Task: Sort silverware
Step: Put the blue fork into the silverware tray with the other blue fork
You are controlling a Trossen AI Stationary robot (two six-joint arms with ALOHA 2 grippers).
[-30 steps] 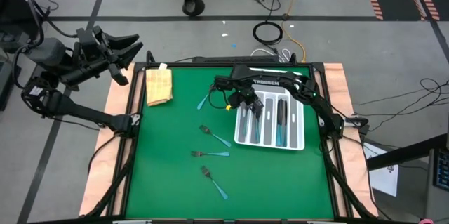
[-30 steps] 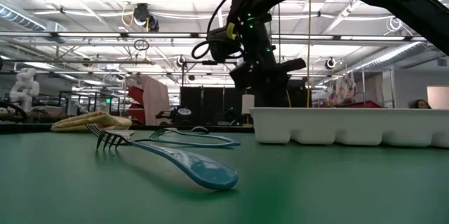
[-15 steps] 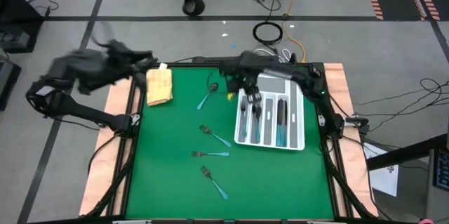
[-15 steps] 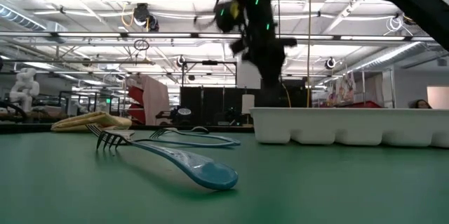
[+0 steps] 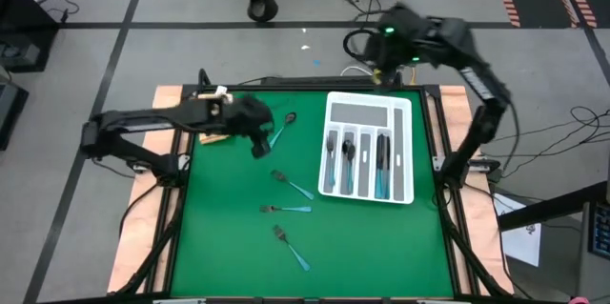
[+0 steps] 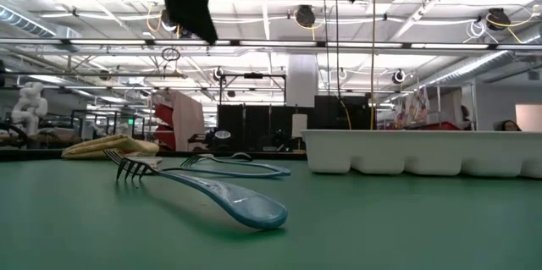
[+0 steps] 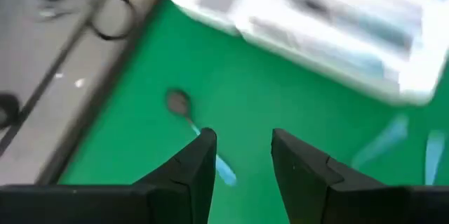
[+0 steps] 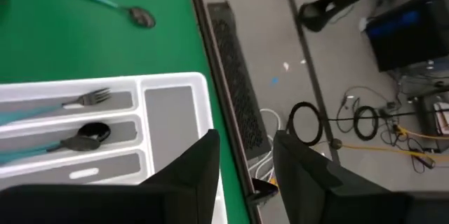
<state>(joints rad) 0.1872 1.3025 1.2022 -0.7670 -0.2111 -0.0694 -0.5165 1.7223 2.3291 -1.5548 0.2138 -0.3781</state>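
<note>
From the left, my left claw (image 5: 259, 142) hangs over the green worktop (image 5: 229, 237) with its fingers parted and nothing between them. A teal-handled spoon (image 5: 282, 130) lies just beside and ahead of it. Three forks (image 5: 289, 209) lie loose a little further off toward the near edge. To its right sits the white tray (image 5: 400, 194), already holding several pieces. My right claw (image 8: 244, 155) hangs beyond the tray's far end, half parted and empty. I judge the spoon is next: lower, close, lift.
</note>
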